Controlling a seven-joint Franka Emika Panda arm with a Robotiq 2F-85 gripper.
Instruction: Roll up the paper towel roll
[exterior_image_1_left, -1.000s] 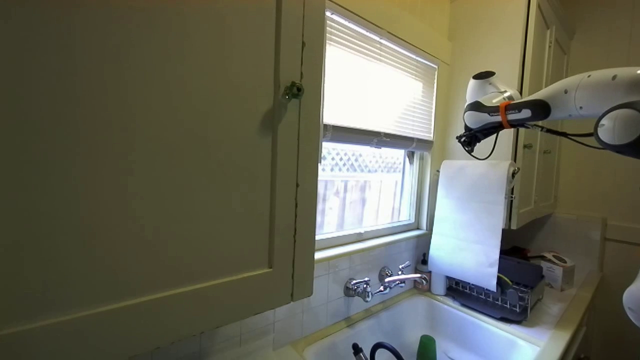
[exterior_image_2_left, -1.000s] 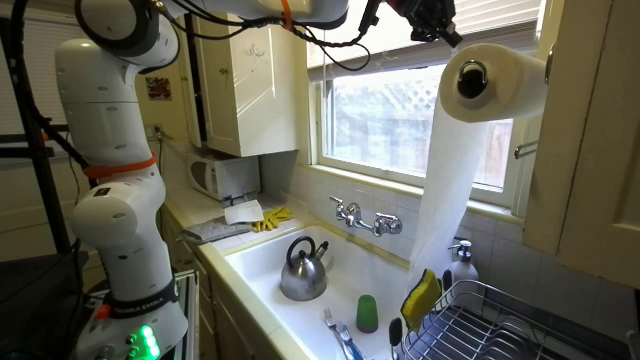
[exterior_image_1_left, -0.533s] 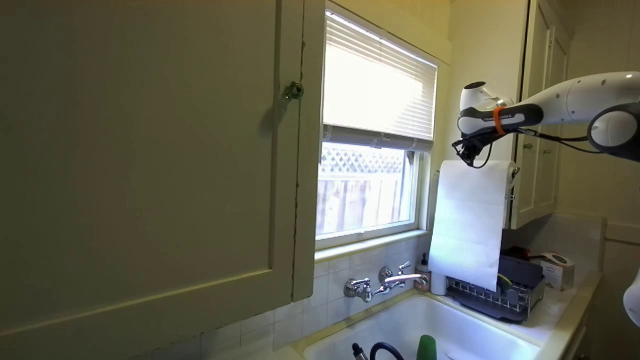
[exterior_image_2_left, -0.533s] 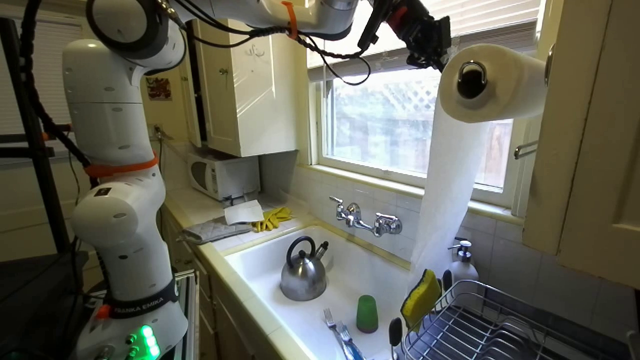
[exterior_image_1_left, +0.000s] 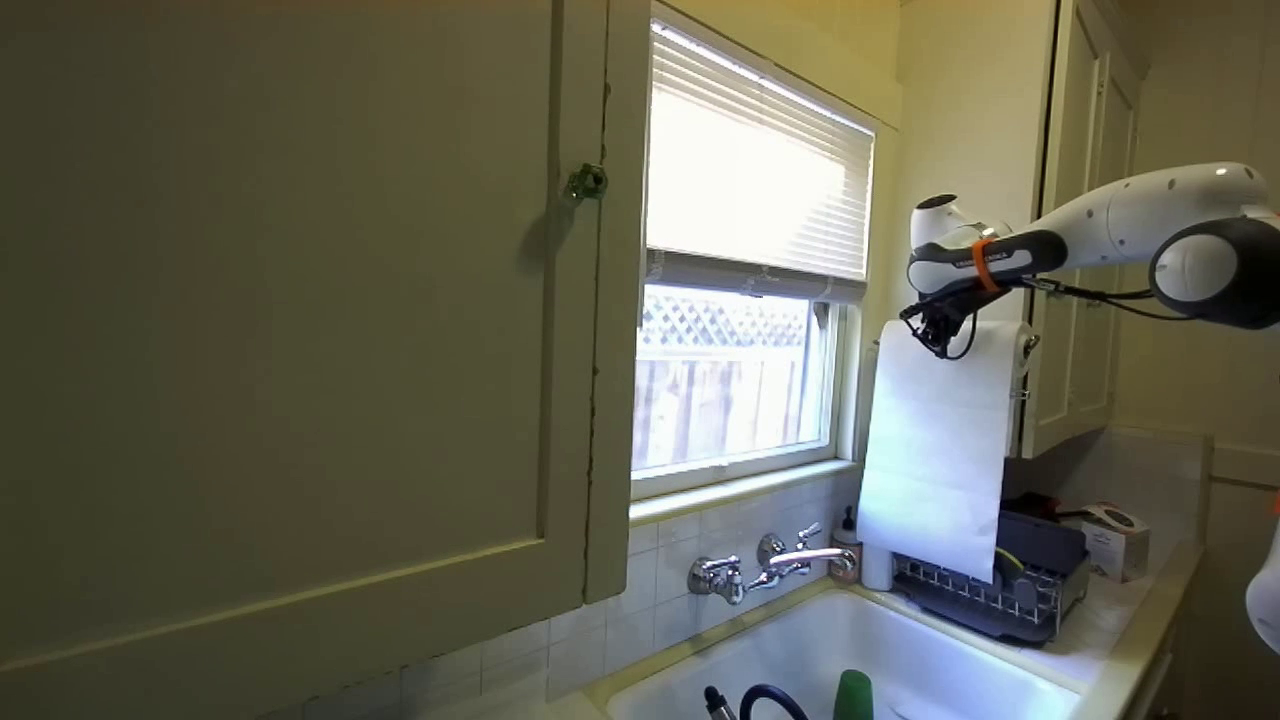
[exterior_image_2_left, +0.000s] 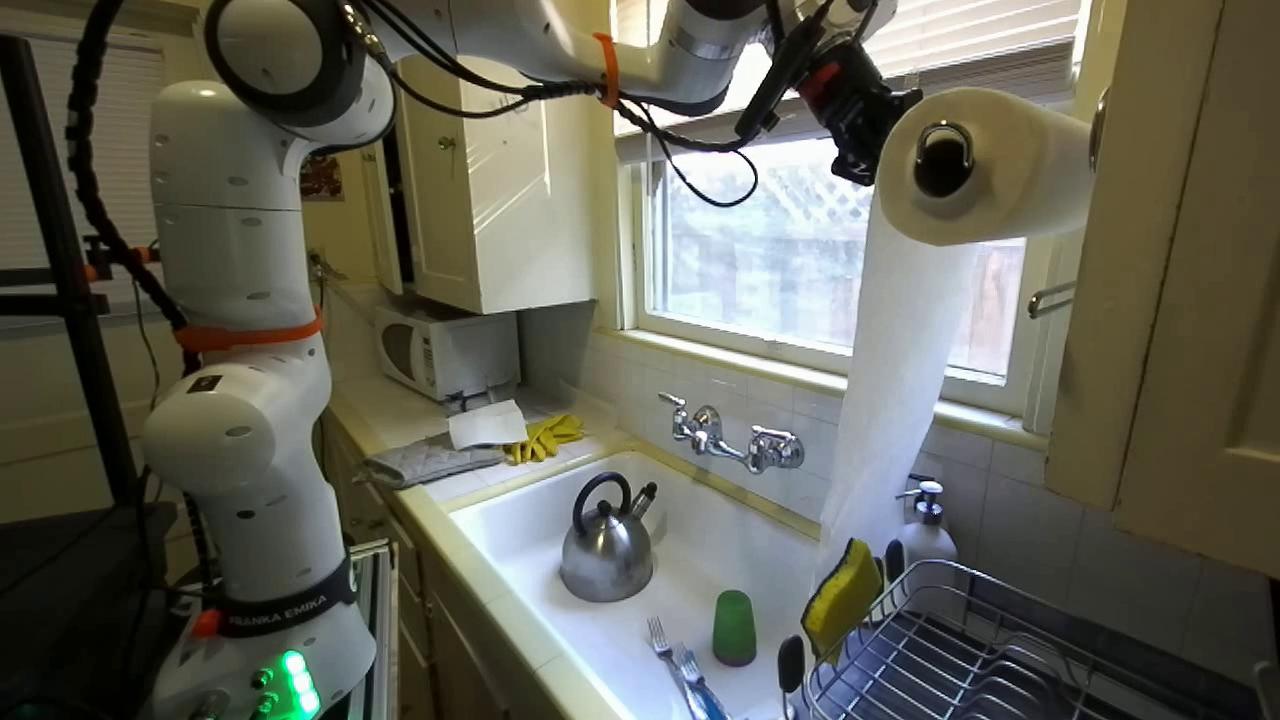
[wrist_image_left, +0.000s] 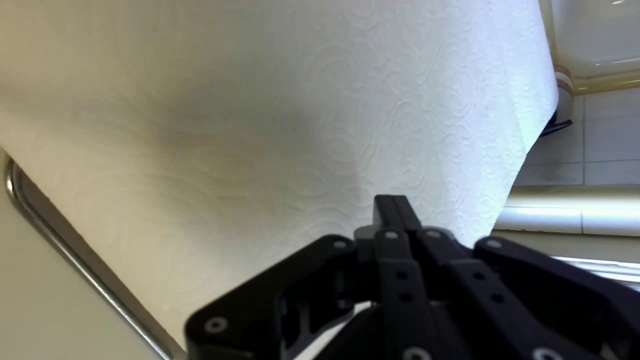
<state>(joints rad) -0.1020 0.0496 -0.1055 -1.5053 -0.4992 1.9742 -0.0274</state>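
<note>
The paper towel roll (exterior_image_2_left: 1030, 175) hangs on a wire holder beside the window. Its long white sheet (exterior_image_2_left: 895, 360) hangs down the window side, reaching near the dish rack. The sheet shows broad in an exterior view (exterior_image_1_left: 935, 460) and fills most of the wrist view (wrist_image_left: 260, 125). My gripper (wrist_image_left: 397, 212) is shut with its fingertips together and nothing seen between them. It is in front of the upper sheet, at about roll height, in an exterior view (exterior_image_1_left: 940, 345). In an exterior view (exterior_image_2_left: 872, 150) its tips are partly hidden by the roll. Whether they touch the paper I cannot tell.
The cabinet (exterior_image_2_left: 1110, 400) stands close beside the roll. A metal bar (wrist_image_left: 75, 260) runs along it. Below are the sink (exterior_image_2_left: 500, 510) with a kettle (exterior_image_2_left: 606, 555) and green cup (exterior_image_2_left: 735, 628), the faucet (exterior_image_2_left: 740, 450), a soap bottle (exterior_image_2_left: 925, 550) and the dish rack (exterior_image_2_left: 950, 660).
My arm has come down. The gripper has moved from above the roll to lower, in front of the sheet's top. The roll and its sheet look the same.
</note>
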